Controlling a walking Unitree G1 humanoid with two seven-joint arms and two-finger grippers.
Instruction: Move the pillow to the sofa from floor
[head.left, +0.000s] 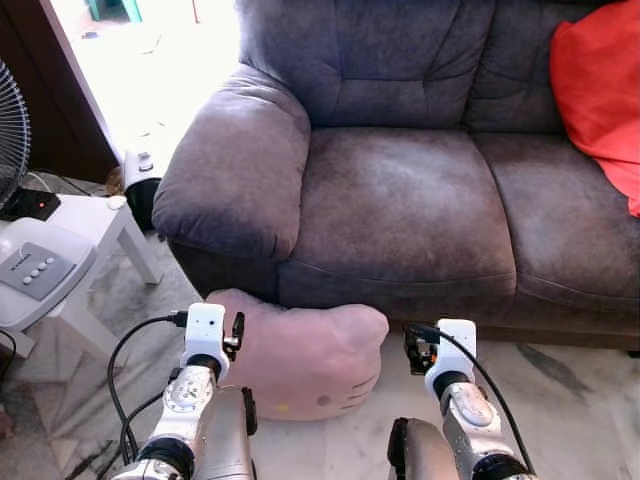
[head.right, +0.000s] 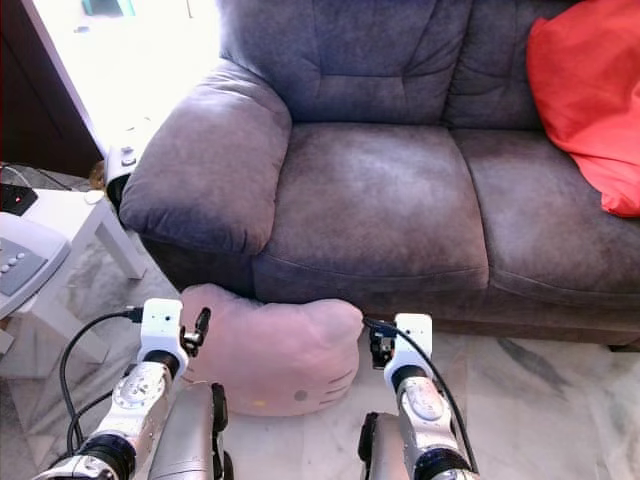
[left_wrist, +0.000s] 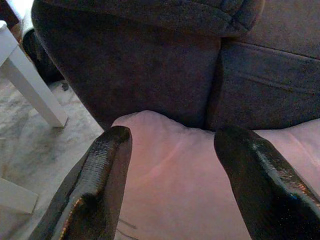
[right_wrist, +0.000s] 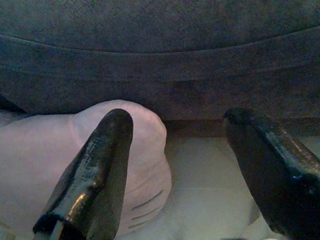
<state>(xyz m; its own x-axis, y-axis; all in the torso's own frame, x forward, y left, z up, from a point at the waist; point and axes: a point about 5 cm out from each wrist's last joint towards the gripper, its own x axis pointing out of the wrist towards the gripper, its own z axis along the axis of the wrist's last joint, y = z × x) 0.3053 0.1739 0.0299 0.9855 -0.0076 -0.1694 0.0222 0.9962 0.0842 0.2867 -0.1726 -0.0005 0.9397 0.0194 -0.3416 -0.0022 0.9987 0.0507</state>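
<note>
A pink pillow (head.left: 305, 355) with a cartoon face lies on the marble floor, leaning against the front of the grey sofa (head.left: 400, 190) below its left armrest. My left gripper (left_wrist: 172, 137) is open and hovers over the pillow's (left_wrist: 190, 170) left end, close to the sofa's base. My right gripper (right_wrist: 177, 117) is open at the pillow's (right_wrist: 60, 150) right end, with one finger (right_wrist: 100, 165) over the pillow and the other (right_wrist: 272, 165) over bare floor. In the eye views both silver arms (head.left: 190, 400) (head.left: 465, 400) reach forward on either side of the pillow.
A red cushion (head.left: 600, 90) rests on the sofa's right seat. A white side table (head.left: 100, 235) with a grey control panel (head.left: 35, 268) stands at the left, a fan (head.left: 10, 130) behind it. Black cables (head.left: 122, 380) trail beside my left arm.
</note>
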